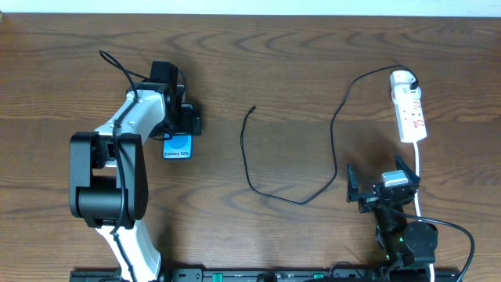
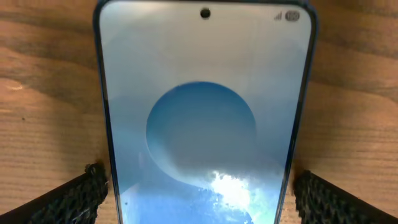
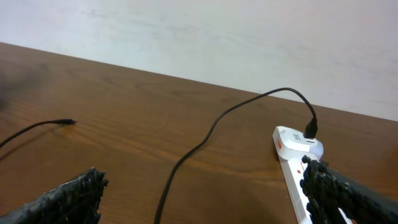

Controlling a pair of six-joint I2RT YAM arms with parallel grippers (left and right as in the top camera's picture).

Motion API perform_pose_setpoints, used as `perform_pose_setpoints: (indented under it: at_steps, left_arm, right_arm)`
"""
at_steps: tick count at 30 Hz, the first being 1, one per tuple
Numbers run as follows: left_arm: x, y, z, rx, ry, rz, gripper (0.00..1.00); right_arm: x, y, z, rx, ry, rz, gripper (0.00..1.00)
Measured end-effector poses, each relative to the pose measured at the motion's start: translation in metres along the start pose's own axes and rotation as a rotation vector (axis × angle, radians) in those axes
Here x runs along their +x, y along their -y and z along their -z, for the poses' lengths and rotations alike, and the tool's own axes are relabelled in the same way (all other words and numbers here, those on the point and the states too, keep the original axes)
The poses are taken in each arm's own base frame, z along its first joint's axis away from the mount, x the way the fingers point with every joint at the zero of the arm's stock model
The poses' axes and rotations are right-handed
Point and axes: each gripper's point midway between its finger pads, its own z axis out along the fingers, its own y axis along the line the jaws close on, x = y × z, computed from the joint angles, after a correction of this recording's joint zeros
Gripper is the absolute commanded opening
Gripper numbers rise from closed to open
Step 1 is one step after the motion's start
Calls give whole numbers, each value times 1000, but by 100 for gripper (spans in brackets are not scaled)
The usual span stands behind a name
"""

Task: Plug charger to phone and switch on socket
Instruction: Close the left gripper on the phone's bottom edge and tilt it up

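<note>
1 phone at 9 o'clock sits inside the spread left gripper, seemingly untouched. 1 charger is plugged into 1 socket at 2 o'clock. The right gripper at 5 o'clock is also spread.

Even bright light, soft shadows, white glare low on the phone screen, left wrist view slightly blurred.

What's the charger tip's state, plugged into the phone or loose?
Loose. The charger tip lies on the table, apart from the phone; its plug head sits in the socket.
</note>
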Motion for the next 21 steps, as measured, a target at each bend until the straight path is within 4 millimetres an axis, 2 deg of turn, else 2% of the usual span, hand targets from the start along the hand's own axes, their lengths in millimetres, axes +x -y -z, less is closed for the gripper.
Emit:
perform_pose_setpoints:
  at_steps: [4,7,8,21]
  left_arm:
    - [-1,0,0,0,3,7,96]
    - [-1,0,0,3,5,17,88]
    - [-1,0,0,3,5,24,82]
    - [3,1,1,8,-10,40,78]
  right_arm:
    - [0,0,0,0,0,0,99]
    - [0,0,0,0,0,0,99]
    - [0,0,0,0,0,0,99]
    - [0,0,0,0,0,0,99]
